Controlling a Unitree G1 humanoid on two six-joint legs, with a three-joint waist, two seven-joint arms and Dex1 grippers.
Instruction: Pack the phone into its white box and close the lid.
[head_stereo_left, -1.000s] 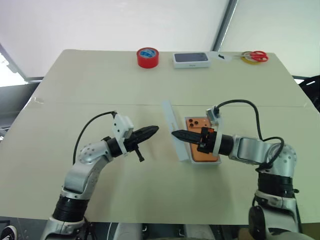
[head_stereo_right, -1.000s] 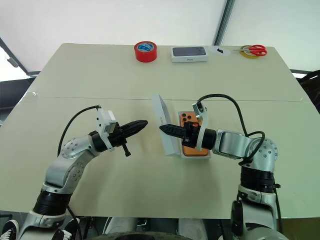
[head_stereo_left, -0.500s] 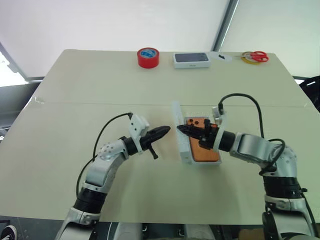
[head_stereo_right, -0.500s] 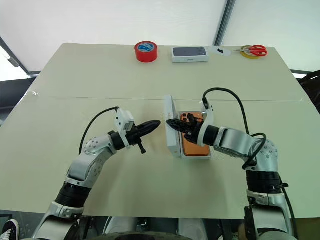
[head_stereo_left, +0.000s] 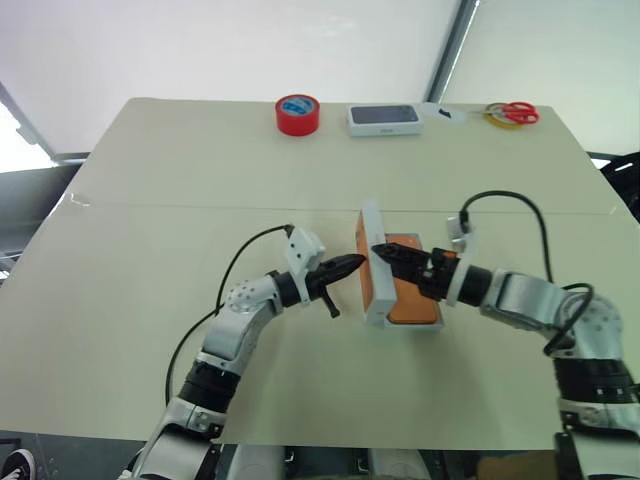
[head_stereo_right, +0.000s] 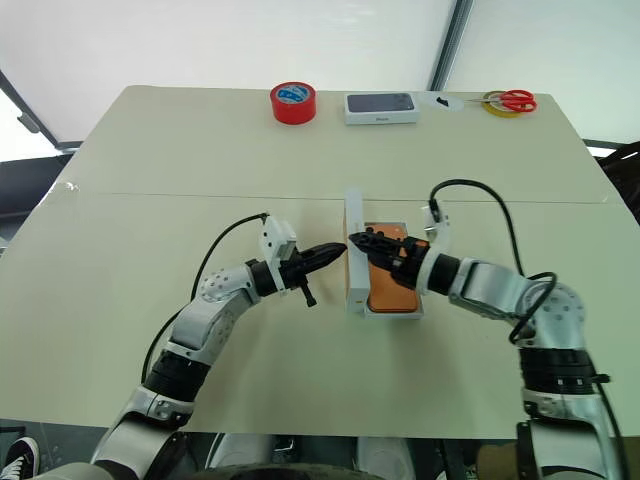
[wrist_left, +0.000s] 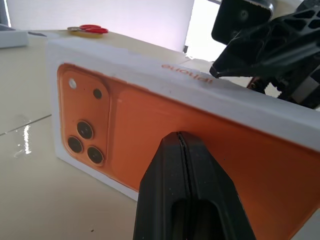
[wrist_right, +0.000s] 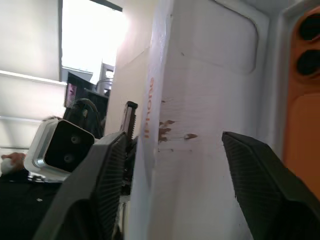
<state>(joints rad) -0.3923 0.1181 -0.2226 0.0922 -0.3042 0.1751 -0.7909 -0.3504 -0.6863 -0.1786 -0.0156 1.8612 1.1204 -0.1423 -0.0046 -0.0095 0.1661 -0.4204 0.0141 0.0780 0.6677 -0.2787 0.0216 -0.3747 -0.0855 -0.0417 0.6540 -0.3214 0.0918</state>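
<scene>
1. Table (head_stereo_left: 150, 260): a broad pale surface with wide bare room in the left and lower parts of the frame. Red tape roll (head_stereo_left: 297, 114), a closed white box with a dark phone picture (head_stereo_left: 383, 119) and scissors (head_stereo_left: 512, 112) sit along the upper edge, well apart from the work.
2. White box (head_stereo_left: 425, 325): lies at centre right with the phone (head_stereo_left: 410, 300) inside, orange back up.
3. Lid (head_stereo_left: 372, 265): stands on its long edge along the box's left side, printed orange face toward the left arm.
4. Right gripper (head_stereo_left: 388, 255): fingers spread either side of the lid's top edge, not clamping it.
5. Left gripper (head_stereo_left: 350, 265): fingers pressed together, tip at the lid's outer face.
6. Risk: the lid is balanced. A hard push likely tips it askew onto the phone; misaligned walls would jam.
</scene>
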